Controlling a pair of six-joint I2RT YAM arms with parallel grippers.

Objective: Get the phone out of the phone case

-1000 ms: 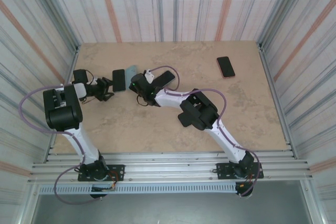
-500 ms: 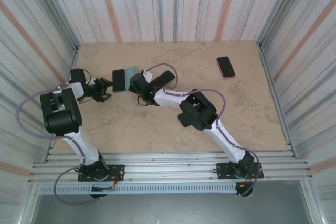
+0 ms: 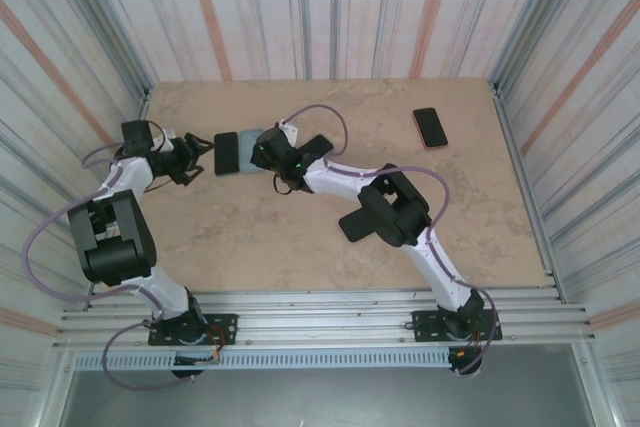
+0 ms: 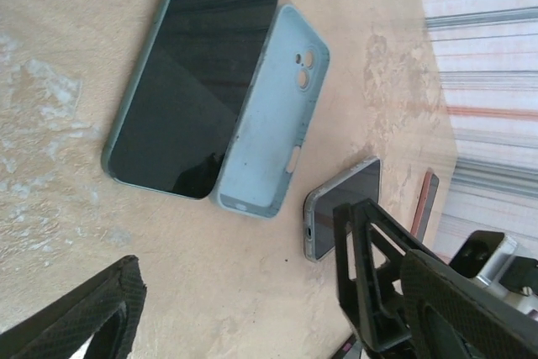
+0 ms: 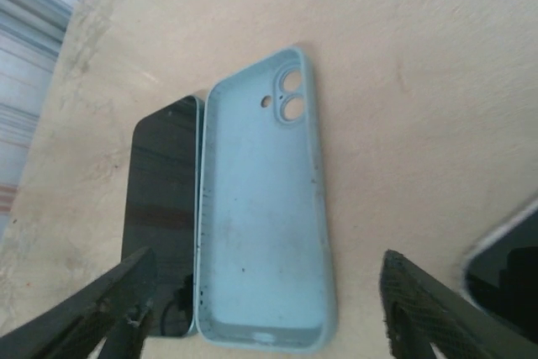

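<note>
Black-fingered left gripper [image 3: 203,155] and right gripper [image 5: 269,292] both gape, grasping nothing. Beyond them, left of centre in the overhead frame, the dark-screened phone [image 5: 160,208] lies flat, out of the case, its edge touching the empty pale-blue phone case [image 5: 261,208] with twin lens holes. There are four phones in all: also a clear-cased phone [image 3: 315,145], a black one under the right arm and, upper right, a red-edged phone [image 3: 430,127].

We saw a black-screened phone [image 4: 189,73] with a dark teal rim and a pale blue phone case [image 5: 261,208], its inside flecked with dark specks. The bench [image 3: 435,194] was beige, mottled like marble. A second phone [image 3: 430,127] showed black with a pinkish-red edge. The walls [image 3: 330,7] wore white, grey and orange stripes, and the arms [image 3: 340,177] were white and black.
</note>
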